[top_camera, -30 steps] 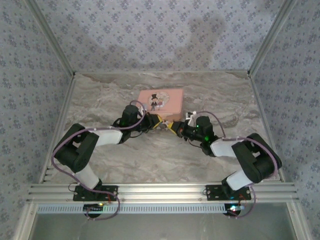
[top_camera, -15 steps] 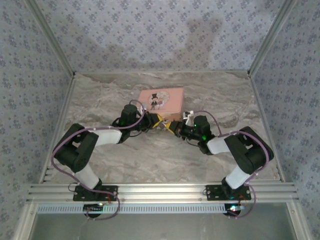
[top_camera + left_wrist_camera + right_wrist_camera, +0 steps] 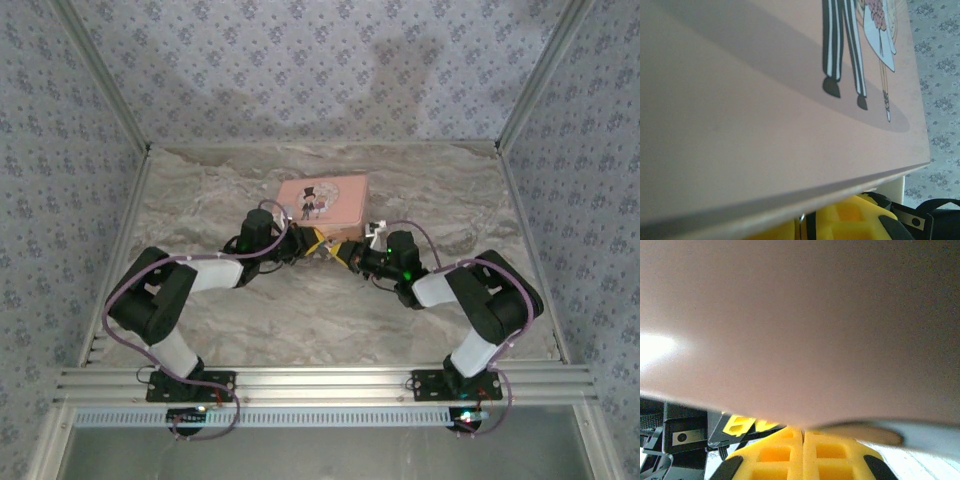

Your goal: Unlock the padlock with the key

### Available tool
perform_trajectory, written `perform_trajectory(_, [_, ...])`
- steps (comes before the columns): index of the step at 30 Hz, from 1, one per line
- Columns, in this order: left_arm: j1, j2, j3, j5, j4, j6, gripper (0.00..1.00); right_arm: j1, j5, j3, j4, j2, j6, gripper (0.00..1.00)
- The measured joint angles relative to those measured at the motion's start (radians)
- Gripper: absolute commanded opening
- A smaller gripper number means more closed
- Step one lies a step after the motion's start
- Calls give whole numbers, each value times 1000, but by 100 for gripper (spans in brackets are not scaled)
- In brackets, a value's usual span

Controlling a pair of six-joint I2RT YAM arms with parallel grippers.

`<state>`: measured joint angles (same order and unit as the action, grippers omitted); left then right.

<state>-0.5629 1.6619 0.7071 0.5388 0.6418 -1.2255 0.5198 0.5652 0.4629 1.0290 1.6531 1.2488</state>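
From above, the pink tin [image 3: 322, 198] with its cartoon lid lies on the marble table [image 3: 300, 310] a little beyond the centre. The left gripper [image 3: 313, 241] reaches in from 8 o'clock and the right gripper [image 3: 342, 254] from 4 o'clock. Their yellow tips meet nearly nose to nose just at the tin's 6 o'clock edge. Whether the padlock or the key sits between those tips is too small to tell. In the left wrist view the tin's lid looms close above, with the striped trouser legs of the cartoon figure [image 3: 842, 50] toward 1 o'clock. At 6 o'clock the left gripper's yellow pads [image 3: 840, 227] are held slightly apart by something between them. A speck of metal at the gap's top cannot be named. A black gripper body [image 3: 925, 220] sits at 4 o'clock. In the right wrist view the tin is a blurred pink mass overhead. At 6 o'clock the right gripper's yellow pads [image 3: 835, 455] are closed seam to seam, and what they pinch, if anything, cannot be told. The other gripper's yellow and black tip lies at 8 o'clock.
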Motion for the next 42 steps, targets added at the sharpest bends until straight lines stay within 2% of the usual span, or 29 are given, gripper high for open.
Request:
perform_trajectory(37, [13,0,-29,-10,68,-45,6,21,-4,32,22,25,1,0])
perform_trajectory(42, [16,0,-31,-17,75,-52,5,29,-11,50,-19,23,-39,0])
